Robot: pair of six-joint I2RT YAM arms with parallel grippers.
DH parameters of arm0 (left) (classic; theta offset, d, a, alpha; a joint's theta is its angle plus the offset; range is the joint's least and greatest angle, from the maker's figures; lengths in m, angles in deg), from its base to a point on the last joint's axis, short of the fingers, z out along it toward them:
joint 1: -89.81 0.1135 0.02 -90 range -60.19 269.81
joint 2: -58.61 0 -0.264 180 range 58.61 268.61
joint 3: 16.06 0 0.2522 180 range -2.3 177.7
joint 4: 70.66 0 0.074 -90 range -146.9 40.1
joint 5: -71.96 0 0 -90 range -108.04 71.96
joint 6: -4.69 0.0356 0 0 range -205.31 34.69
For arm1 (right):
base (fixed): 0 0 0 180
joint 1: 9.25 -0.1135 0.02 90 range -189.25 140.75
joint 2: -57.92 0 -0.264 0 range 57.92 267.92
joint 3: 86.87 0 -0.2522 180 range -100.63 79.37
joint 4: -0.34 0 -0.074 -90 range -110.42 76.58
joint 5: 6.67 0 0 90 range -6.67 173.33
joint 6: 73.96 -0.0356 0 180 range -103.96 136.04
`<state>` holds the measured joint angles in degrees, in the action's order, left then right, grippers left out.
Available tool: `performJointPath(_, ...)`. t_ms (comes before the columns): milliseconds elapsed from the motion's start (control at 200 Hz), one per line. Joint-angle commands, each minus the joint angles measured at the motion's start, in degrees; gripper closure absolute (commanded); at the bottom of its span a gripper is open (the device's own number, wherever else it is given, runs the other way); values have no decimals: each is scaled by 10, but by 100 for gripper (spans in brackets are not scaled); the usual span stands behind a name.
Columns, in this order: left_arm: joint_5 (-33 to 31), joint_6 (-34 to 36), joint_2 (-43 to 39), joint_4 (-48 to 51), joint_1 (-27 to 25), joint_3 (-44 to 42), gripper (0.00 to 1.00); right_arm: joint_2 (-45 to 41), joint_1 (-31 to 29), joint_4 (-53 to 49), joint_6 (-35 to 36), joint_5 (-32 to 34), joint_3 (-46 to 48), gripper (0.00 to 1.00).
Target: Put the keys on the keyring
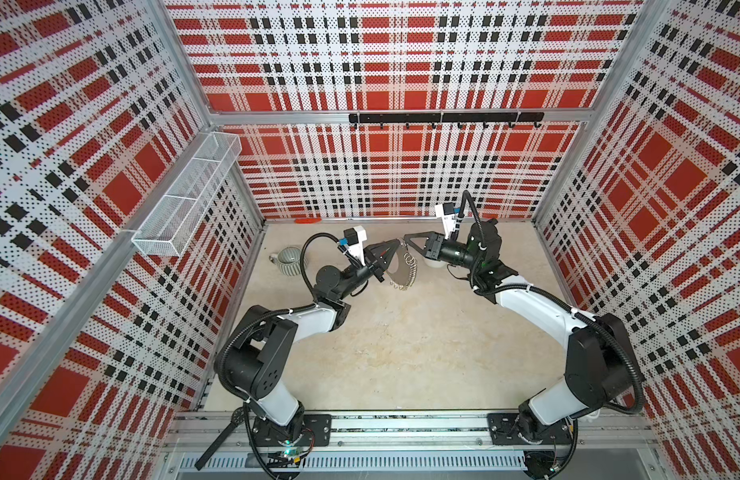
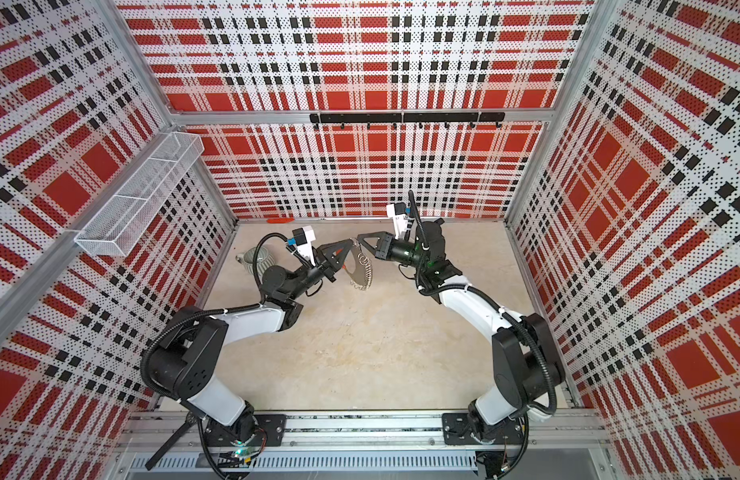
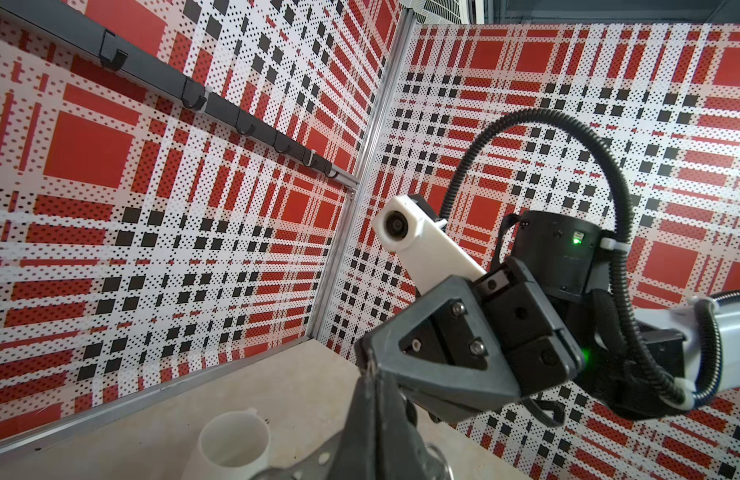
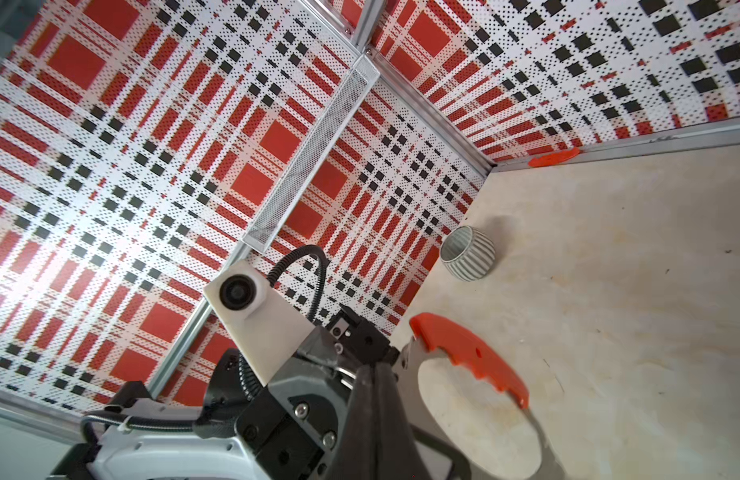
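Over the table (image 1: 401, 353), near its back edge, the left gripper (image 1: 395, 244) pinches the keyring (image 1: 395, 271) by its rim. The right gripper (image 1: 406, 238), squeezed shut, touches it too. I see no key, so this looks like getting ready. Next, I think, a key must slip onto a little ring (image 1: 409, 261).

mug (image 1: 288, 260) left of keyring (image 1: 401, 283) — cup (image 3: 234, 436) right

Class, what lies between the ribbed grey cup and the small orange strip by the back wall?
Nothing: bare tabletop separates the grey cup from the orange strip, seen plainly in the right wrist view.
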<state>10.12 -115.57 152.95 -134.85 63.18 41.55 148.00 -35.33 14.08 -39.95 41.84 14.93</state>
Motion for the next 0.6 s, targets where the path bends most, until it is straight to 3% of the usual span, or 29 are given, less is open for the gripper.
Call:
performJointPath(0,-14,5,-6,-117,-9,22,100,22,1,22,-60,-45,16,100)
performJointPath(451,-14,-19,-5,-118,-16,2,100,25,0,27,-53,-52,-1,100)
performJointPath(481,-14,-20,-3,-116,-17,3,100,25,0,26,-54,-52,-4,95)
performJointPath(596,-12,-23,-1,-115,-17,3,100,22,1,24,-53,-48,-4,94)
